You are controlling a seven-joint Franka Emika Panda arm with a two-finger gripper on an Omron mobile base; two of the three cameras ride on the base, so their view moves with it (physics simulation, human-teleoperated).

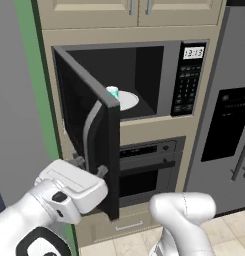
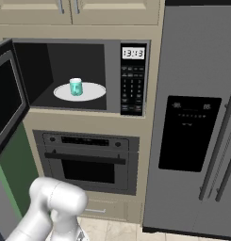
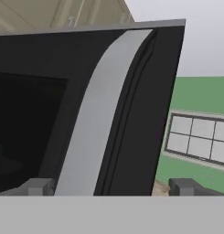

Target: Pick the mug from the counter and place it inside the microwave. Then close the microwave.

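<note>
Glossy white rounded arm (image 1: 181, 210), dark joint rings, small grey jaws

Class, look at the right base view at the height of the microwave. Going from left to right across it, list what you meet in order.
Open microwave door → mug on the white turntable → keypad with clock → refrigerator.

Mug (image 2: 76, 86) on turntable (image 2: 92, 92) inside microwave (image 2: 132, 77)

Open microwave door (image 1: 91, 145) right before the hand (image 1: 89, 166) — cavity beyond blocked by it
</note>
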